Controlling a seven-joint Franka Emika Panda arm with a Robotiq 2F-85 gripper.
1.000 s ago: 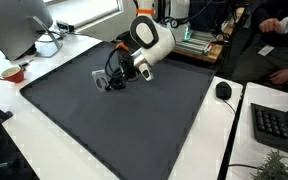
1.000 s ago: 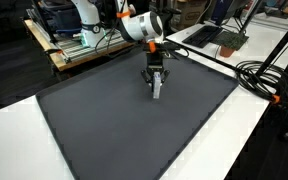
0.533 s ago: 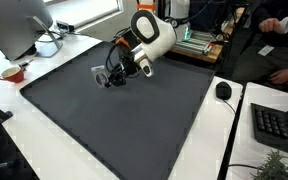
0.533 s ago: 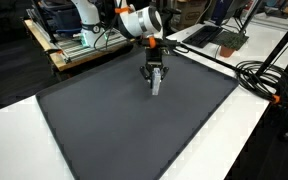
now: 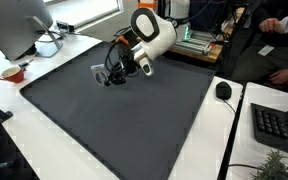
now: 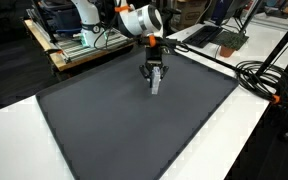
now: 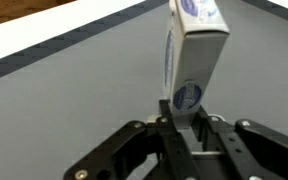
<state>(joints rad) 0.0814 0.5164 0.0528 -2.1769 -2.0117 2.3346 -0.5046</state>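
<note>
My gripper point(image 7: 184, 125) is shut on a small white box with blue print point(image 7: 192, 55), which sticks out from between the fingers. In both exterior views the gripper point(image 5: 110, 77) point(image 6: 155, 78) hangs just above the dark grey mat point(image 5: 114, 125) point(image 6: 134, 120), near its far side. The box point(image 6: 156, 86) shows as a pale sliver under the fingers, and as a small pale shape in an exterior view point(image 5: 98, 73). I cannot tell whether the box touches the mat.
The mat lies on a white table point(image 5: 14, 100). A monitor point(image 5: 14, 25) and a red cup point(image 5: 12, 73) stand beside it. A mouse point(image 5: 223, 90) and keyboard point(image 5: 279, 125) lie nearby. Cables point(image 6: 259, 75) run along one mat side.
The arm has lifted slightly and drawn a little toward the far side of the mat, with the box still in the fingers.
</note>
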